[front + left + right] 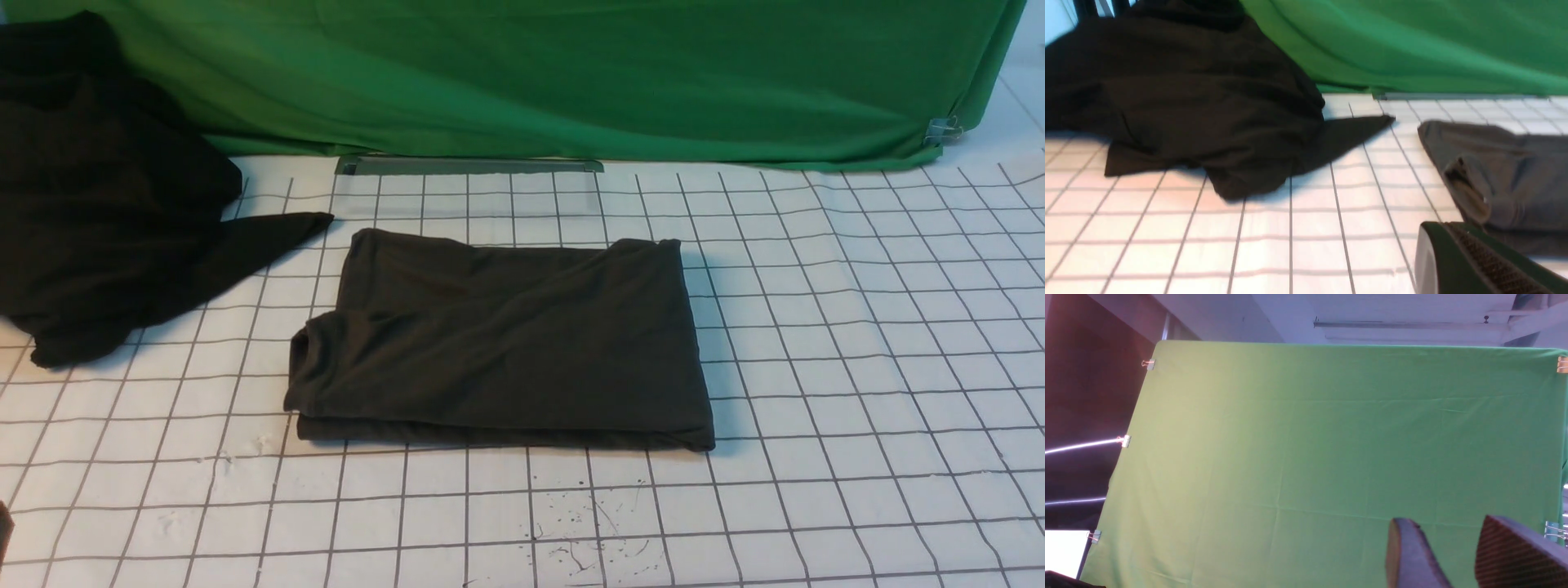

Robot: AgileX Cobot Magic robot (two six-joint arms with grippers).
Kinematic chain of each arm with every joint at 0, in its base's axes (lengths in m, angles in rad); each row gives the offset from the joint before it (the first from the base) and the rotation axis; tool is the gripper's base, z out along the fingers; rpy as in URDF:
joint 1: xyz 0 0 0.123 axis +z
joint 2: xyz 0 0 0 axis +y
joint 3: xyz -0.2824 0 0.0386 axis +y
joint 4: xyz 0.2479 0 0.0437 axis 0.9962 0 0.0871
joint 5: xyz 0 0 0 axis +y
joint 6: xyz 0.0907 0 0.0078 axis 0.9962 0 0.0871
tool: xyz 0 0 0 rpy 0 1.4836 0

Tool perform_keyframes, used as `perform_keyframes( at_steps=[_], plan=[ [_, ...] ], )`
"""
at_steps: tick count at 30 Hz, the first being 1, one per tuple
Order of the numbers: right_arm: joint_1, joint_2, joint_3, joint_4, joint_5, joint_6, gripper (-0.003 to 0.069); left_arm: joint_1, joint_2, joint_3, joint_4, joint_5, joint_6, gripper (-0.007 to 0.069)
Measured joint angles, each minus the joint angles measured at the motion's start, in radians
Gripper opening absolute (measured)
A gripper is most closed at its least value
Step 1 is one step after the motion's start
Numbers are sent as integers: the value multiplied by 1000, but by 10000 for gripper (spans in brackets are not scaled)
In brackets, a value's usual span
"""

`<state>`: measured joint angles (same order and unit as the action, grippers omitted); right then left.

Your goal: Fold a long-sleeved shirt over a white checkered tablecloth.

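The left gripper (1478,261) is clenched on nothing, low over the white checkered tablecloth (857,343) well away from the long-sleeved shirt (506,343). The right gripper (1457,555) has its jaws parted and empty, raised and aimed at the green cloth (1331,449), probably pulled clear. The shirt lies folded into a neat rectangle mid-table, so folding looks finished. A black heap of cloth (106,196) sits apart at the far left.
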<state>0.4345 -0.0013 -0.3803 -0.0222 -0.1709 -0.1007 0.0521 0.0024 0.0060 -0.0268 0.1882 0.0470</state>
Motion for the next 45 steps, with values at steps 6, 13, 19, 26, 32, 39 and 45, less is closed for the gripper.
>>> perform_keyframes(
  at_steps=[6,13,19,26,32,39,45],
  plan=[
    [0,0,0,0,0,0,241,0,0,1,-5,35,2,1],
    [0,0,0,0,0,0,241,0,0,1,-5,37,2,1],
    [0,0,0,0,0,0,241,0,0,1,-5,37,3,1],
    [0,0,0,0,0,0,241,0,0,1,-5,37,4,1],
    [0,0,0,0,4,0,241,0,0,1,-5,37,4,1],
    [0,0,23,0,216,13,241,0,0,1,-5,37,4,1],
    [0,2,149,0,328,46,241,0,0,1,-5,37,4,1]
  ],
)
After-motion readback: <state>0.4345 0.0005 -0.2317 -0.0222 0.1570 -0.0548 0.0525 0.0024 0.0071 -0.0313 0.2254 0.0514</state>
